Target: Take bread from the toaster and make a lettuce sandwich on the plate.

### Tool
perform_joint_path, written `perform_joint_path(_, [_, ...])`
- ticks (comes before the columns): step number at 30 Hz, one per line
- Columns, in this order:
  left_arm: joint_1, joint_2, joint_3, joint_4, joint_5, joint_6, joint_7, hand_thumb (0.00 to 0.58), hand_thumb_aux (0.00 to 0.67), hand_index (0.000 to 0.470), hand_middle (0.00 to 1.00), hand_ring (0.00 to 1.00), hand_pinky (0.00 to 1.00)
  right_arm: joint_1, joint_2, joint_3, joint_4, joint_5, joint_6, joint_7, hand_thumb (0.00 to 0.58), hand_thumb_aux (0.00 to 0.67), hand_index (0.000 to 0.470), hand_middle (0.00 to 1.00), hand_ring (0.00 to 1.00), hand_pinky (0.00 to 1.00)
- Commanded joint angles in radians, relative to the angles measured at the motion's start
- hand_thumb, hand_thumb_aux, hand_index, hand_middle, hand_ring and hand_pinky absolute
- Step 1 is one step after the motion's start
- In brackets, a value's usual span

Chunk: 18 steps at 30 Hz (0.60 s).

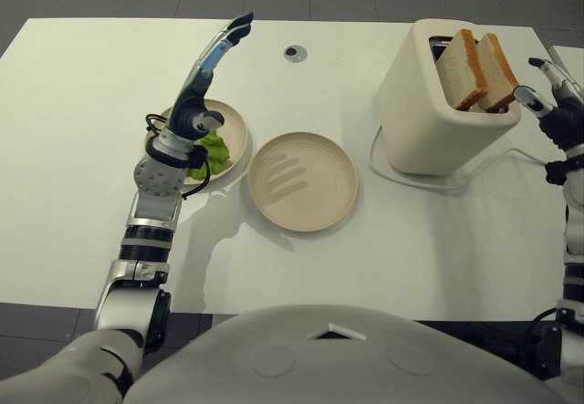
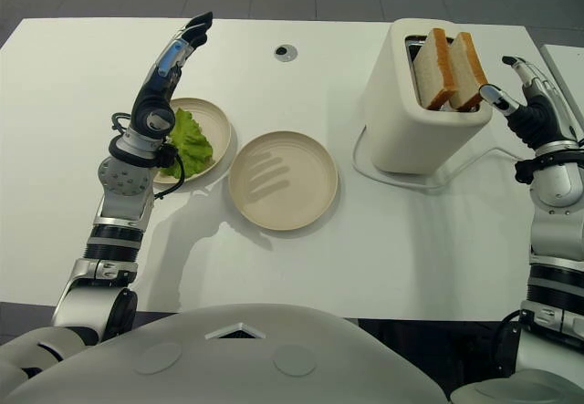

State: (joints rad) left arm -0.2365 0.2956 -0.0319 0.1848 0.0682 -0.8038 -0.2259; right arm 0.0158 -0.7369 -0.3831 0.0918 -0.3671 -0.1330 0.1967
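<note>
A cream toaster (image 1: 433,121) stands at the right of the white table with two bread slices (image 1: 474,71) sticking up from its slots. My right hand (image 2: 527,103) is open just right of the toaster, fingers stretched toward the bread but apart from it. An empty cream plate (image 1: 303,181) lies at the table's middle. Left of it a smaller plate (image 2: 217,126) holds a green lettuce leaf (image 2: 190,139). My left hand (image 1: 214,57) is raised above that plate, open with fingers straight, holding nothing.
The toaster's white cord (image 1: 456,183) loops on the table in front of it. A small dark round hole (image 1: 295,54) sits in the tabletop at the back. The table's right edge (image 2: 552,57) runs close behind my right hand.
</note>
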Motion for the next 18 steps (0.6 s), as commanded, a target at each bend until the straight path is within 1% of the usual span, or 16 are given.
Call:
perform_joint_path(1, [-0.002,0.010,-0.001,0.005,0.009,-0.002,-0.008,0.000,0.000,0.000,0.00,0.00,0.00,0.003,-0.008,0.041,-0.008,0.006,0.012,0.020,0.000,0.000,0.000,0.00,0.00,0.00])
perform_joint_path(5, [-0.006,0.008,-0.003,0.011,0.013,-0.002,-0.006,0.000,0.000,0.000,0.00,0.00,0.00,-0.011,-0.001,0.072,-0.039,0.014,0.012,0.023,0.000,0.000,0.000,0.00,0.00,0.00])
perform_joint_path(11, [-0.013,0.002,-0.007,0.020,0.020,-0.002,-0.001,0.000,0.000,0.000,0.00,0.00,0.00,-0.040,-0.009,0.117,-0.014,0.004,-0.002,0.009,0.000,0.000,0.000,0.00,0.00,0.00])
perform_joint_path(12, [-0.014,0.001,-0.008,0.023,0.021,-0.003,-0.001,0.000,0.000,0.000,0.00,0.00,0.00,-0.045,-0.011,0.121,-0.010,0.002,-0.002,0.005,0.027,0.016,0.011,0.00,0.00,0.00])
perform_joint_path(13, [-0.015,0.000,-0.008,0.025,0.022,-0.003,0.000,0.000,0.000,0.000,0.00,0.00,0.00,-0.050,-0.013,0.124,-0.004,-0.002,-0.001,-0.002,0.216,0.139,0.098,0.00,0.00,0.00])
perform_joint_path(14, [-0.016,0.000,-0.008,0.027,0.024,-0.004,0.000,0.000,0.000,0.000,0.00,0.00,0.00,-0.056,-0.015,0.124,0.003,-0.004,-0.003,-0.010,0.449,0.352,0.247,0.00,0.00,0.00])
perform_joint_path(15, [-0.017,0.000,-0.008,0.030,0.025,-0.005,0.001,0.000,0.000,0.000,0.00,0.00,0.00,-0.066,-0.013,0.116,0.003,0.004,-0.009,-0.020,0.549,0.515,0.361,0.00,0.00,0.00])
perform_joint_path(16, [-0.019,-0.001,-0.007,0.033,0.027,-0.006,0.002,0.000,0.000,0.000,0.00,0.00,0.00,-0.076,-0.009,0.107,0.003,0.016,-0.015,-0.032,0.580,0.670,0.470,0.22,0.22,0.22])
perform_joint_path(17, [-0.020,-0.001,-0.007,0.035,0.029,-0.007,0.003,0.000,0.000,0.000,0.00,0.00,0.00,-0.088,-0.006,0.093,0.002,0.031,-0.026,-0.047,0.580,0.670,0.470,0.55,0.55,0.55])
perform_joint_path(18, [-0.022,-0.001,-0.006,0.038,0.030,-0.008,0.004,0.000,0.000,0.000,0.00,0.00,0.00,-0.099,-0.001,0.079,-0.002,0.047,-0.036,-0.061,0.580,0.670,0.470,0.82,0.82,0.82])
